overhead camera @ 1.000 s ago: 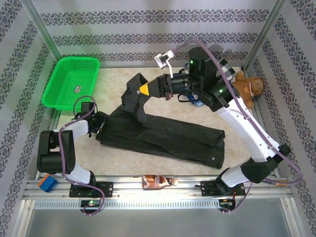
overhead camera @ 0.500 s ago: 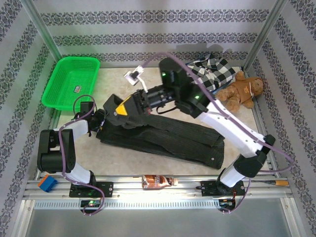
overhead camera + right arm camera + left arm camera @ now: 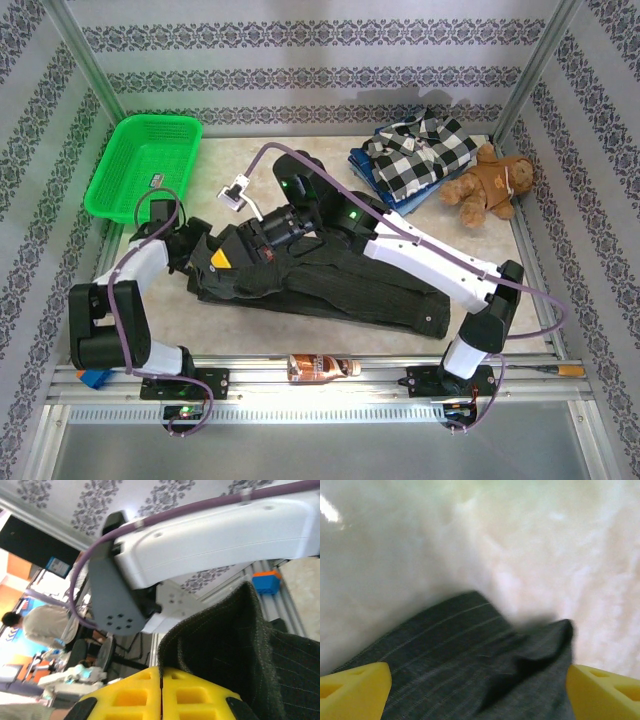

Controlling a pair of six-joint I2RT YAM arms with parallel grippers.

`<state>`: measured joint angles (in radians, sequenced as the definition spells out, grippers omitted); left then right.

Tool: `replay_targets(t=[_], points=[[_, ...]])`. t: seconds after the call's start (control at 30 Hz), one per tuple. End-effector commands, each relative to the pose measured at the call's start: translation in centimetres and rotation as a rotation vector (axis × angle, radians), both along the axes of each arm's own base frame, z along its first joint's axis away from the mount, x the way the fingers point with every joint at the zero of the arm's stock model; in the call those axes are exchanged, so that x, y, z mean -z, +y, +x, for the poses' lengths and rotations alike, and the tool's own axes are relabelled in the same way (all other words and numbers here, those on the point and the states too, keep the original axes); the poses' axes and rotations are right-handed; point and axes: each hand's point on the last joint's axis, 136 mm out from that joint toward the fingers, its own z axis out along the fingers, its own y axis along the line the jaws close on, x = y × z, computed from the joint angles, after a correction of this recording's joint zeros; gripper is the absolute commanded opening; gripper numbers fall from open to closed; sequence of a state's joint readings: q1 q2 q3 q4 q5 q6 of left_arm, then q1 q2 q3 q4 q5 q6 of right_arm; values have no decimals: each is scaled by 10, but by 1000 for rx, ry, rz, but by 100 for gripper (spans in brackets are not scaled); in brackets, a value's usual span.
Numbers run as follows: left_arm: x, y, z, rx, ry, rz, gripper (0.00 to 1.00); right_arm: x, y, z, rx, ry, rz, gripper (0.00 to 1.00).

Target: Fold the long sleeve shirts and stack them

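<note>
- Where the metal rail runs along the near edge, a brown bottle [image 3: 320, 366] lies on its side between the two arm bases, and a small blue block [image 3: 95, 376] sits at the rail's left end.
- Just beyond the rail, the charcoal shirt [image 3: 350, 285] lies on the surface [image 3: 240, 160] as a long, flattened band, running from front right to its bunched left end.
- At that left end the two grippers are at different heights. The left gripper [image 3: 192, 243] sits at the shirt's left edge, and the right gripper [image 3: 222, 262] is high over the fabric.
- From the left wrist, the left gripper [image 3: 479, 690] has its yellow fingertips [image 3: 352, 687] spread wide apart. The pinstriped charcoal shirt [image 3: 450, 650] lies between them and reaches forward onto the pale surface [image 3: 520, 540]. The fingertips are not pressing the cloth.
- From the right wrist, the right gripper [image 3: 161, 695] has its yellow pads [image 3: 130, 697] pressed together, clamped on a fold of the charcoal shirt [image 3: 225, 645] that rises right at their seam.
- Farther back on the left, a green basket [image 3: 150, 150] stands near the far wall, well apart from the shirt.
- At the far right, the checked flannel shirt [image 3: 420, 150] rests folded on top of the blue garment [image 3: 385, 187].
- Beside that stack, to its right, sits a brown teddy bear [image 3: 495, 185].
</note>
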<state>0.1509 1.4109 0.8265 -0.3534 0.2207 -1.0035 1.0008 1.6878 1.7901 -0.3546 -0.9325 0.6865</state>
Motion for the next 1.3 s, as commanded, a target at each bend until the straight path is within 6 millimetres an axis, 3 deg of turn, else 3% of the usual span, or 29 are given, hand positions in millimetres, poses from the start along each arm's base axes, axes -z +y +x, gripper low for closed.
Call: replay_targets(t=[0.0,0.13,0.27,0.47,0.6,0.8,1.03,1.27], points=[[-40,6,2,50,-40,72,91,1,-5,36,155,-41,-7,5],[-74,-1,10,118,-110,107,91,17,-47,96,440,-57,-71,2],[-94,-24,17,225,-164,137,93,50,-128,152,766,-82,-156,1],[-102,-92,21,435,-202,130,94,111,-239,181,1084,-46,-201,1],[-98,-141,14,543,-221,94,94,152,-294,182,1226,-1,-246,1],[-77,-176,2,593,-202,37,93,198,-339,169,1354,67,-283,2],[-53,-215,-9,620,-150,-52,92,240,-366,141,1434,154,-347,2],[-34,-213,-11,628,-87,4,92,282,-386,120,1481,257,-541,4]])
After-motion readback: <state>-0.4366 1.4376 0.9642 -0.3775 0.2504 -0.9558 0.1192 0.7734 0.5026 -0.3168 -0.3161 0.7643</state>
